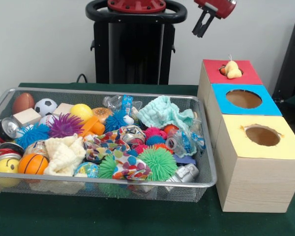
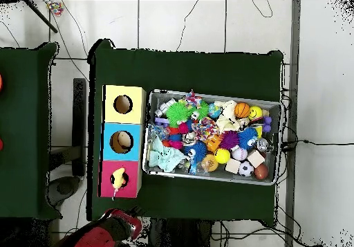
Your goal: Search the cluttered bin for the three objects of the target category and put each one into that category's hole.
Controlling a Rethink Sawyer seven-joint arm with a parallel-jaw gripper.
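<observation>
Gripper (image 1: 202,29) hangs behind the red box (image 1: 243,74), fingers a narrow gap apart and holding nothing, and a pale yellow toy (image 1: 232,70) sits jammed in that box's hole, not dropped through. Left of the boxes, the mesh bin (image 1: 209,169) is packed with balls and cloths, likely hiding more targets

Wire bin (image 2: 146,131) of mixed toys, centre of frame, on green table (image 2: 187,68).
Left of bin: yellow box (image 2: 135,103), blue box (image 2: 136,142), red box (image 2: 133,178) stacked top to bottom; pale object (image 2: 118,178) sits in red box's hole. Red arm (image 2: 104,234) at lower left.
</observation>
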